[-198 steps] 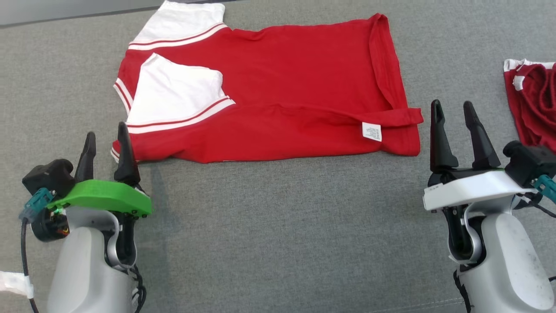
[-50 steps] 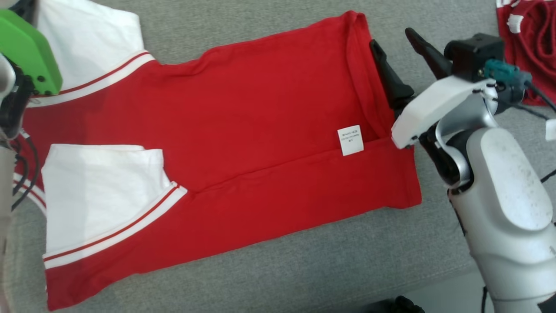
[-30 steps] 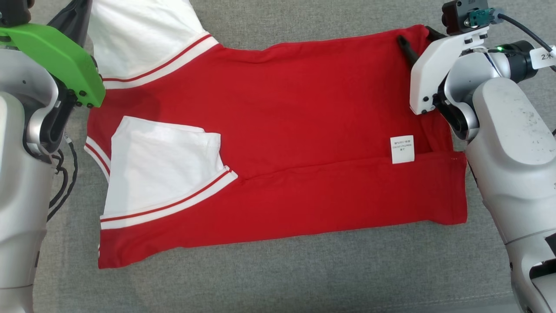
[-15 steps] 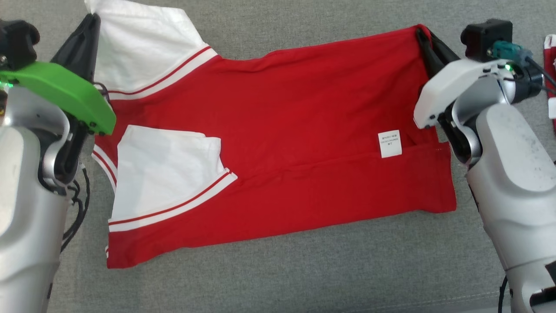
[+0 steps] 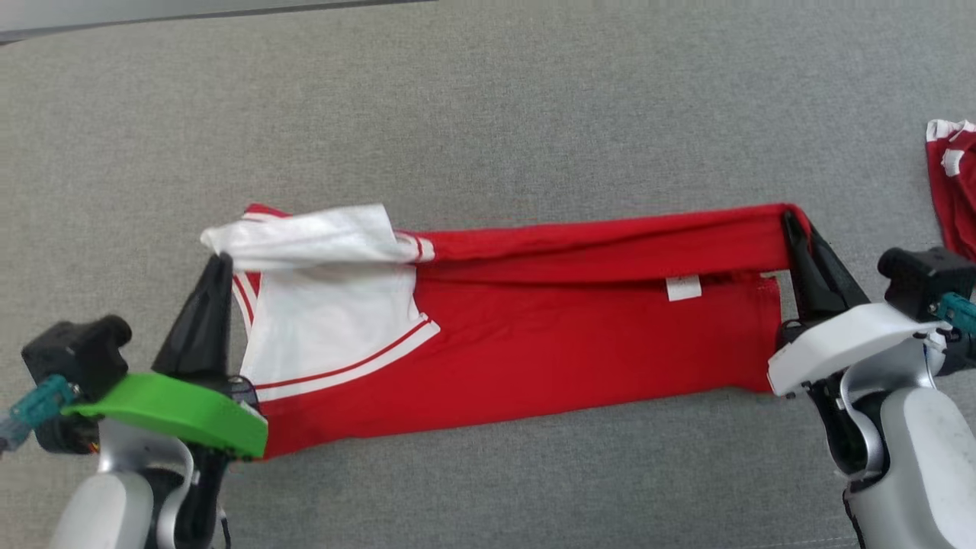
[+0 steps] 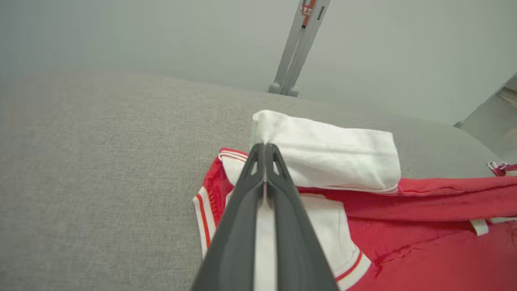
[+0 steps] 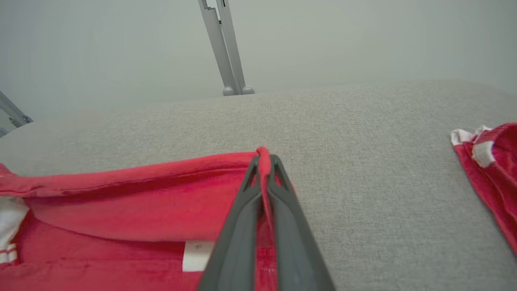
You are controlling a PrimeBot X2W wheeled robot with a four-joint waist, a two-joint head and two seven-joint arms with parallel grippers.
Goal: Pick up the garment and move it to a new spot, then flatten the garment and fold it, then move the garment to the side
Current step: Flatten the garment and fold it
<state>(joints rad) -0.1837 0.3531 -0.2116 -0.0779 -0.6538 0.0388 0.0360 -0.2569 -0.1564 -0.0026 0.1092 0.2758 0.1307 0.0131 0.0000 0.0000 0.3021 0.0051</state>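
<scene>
The garment is a red shirt with white, red-striped sleeves, lying across the grey cushion. Its far edge is lifted and pulled toward me, doubled over the near half. My left gripper is shut on the white sleeve corner at the shirt's left end. My right gripper is shut on the red hem corner at the right end. In the wrist views, white cloth runs between the left fingers and red cloth between the right fingers. A white label shows near the right end.
A second red and white garment lies bunched at the right edge of the cushion, also seen in the right wrist view. Bare grey cushion spreads behind the shirt. A grey metal post stands beyond the cushion.
Both grippers have drawn the shirt's far edge up and toward me, folding it over the near half. The right gripper closed on the hem corner. The camera view has shifted too.
</scene>
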